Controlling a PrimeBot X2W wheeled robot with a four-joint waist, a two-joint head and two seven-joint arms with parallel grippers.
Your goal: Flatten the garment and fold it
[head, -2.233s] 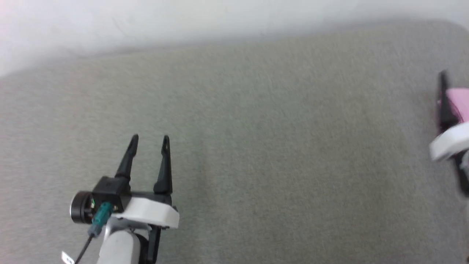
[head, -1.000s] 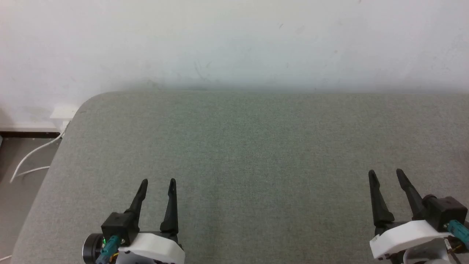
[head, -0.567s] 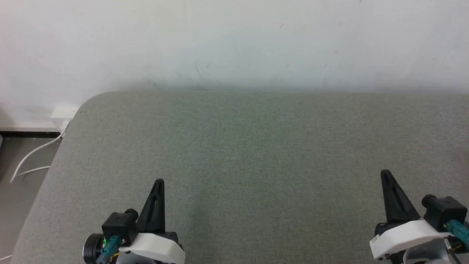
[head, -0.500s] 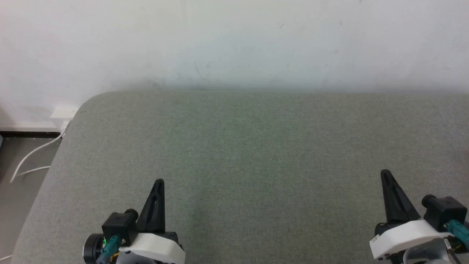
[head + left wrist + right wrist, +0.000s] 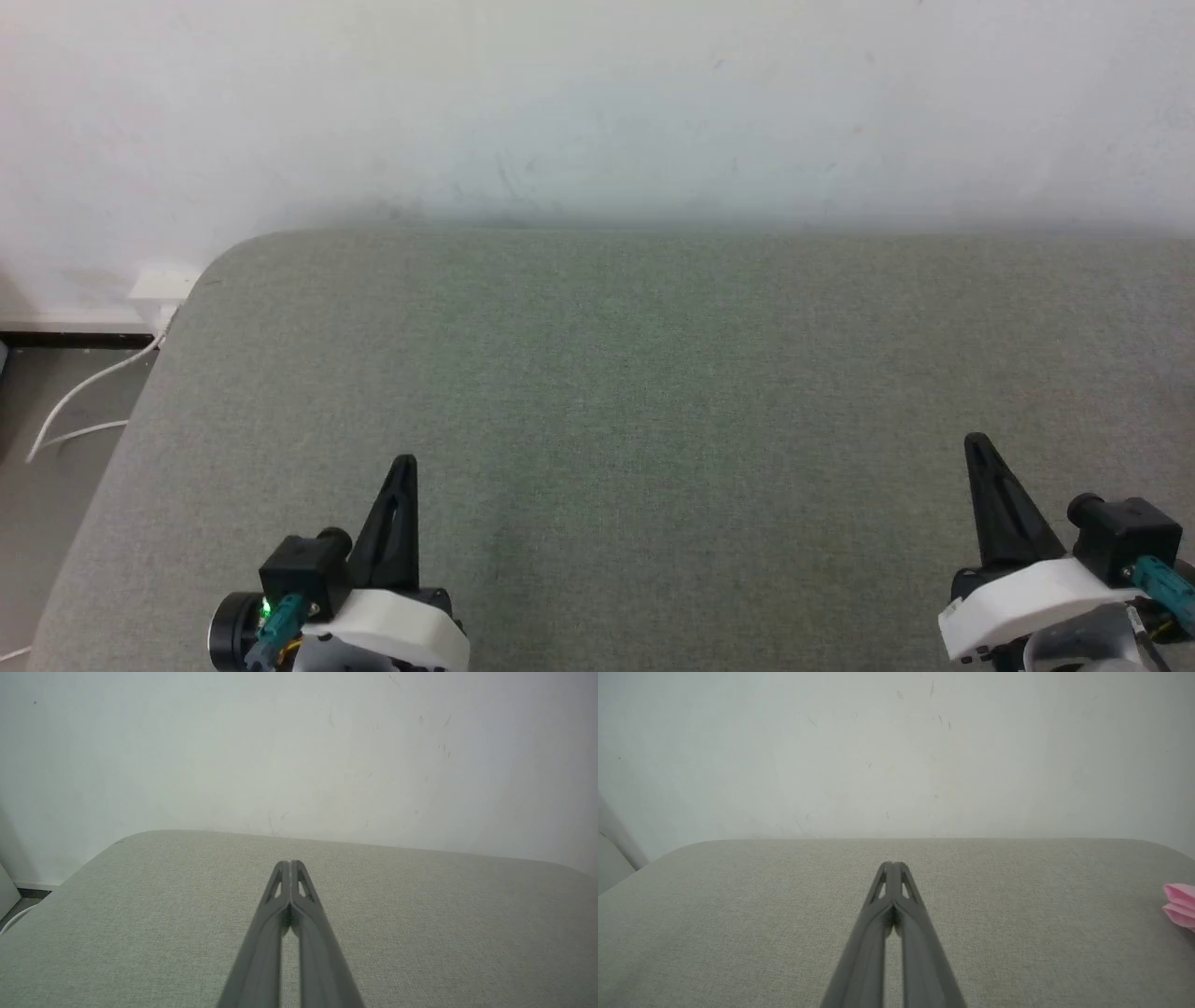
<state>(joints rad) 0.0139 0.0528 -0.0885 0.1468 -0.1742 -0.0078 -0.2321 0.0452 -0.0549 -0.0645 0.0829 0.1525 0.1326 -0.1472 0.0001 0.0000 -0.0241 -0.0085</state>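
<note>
A small corner of the pink garment [image 5: 1179, 904] lies on the grey cushion at the right edge of the right wrist view, in stacked layers; the rest is cut off. My left gripper [image 5: 404, 462] [image 5: 290, 863] rests at the lower left of the head view, shut with nothing between its fingers. At the lower right, my right gripper [image 5: 976, 441] [image 5: 893, 864] is shut and empty too, well to the left of the garment's corner.
The grey cushioned surface [image 5: 653, 373] stretches to a white wall [image 5: 597, 103]. Its rounded left edge drops to the floor, where a white cable [image 5: 79, 397] and a wall socket [image 5: 161, 283] sit.
Both grippers have gone from open to shut, empty. The arms have barely moved over the last second. Before that, the head view swung, so the garment left it.
</note>
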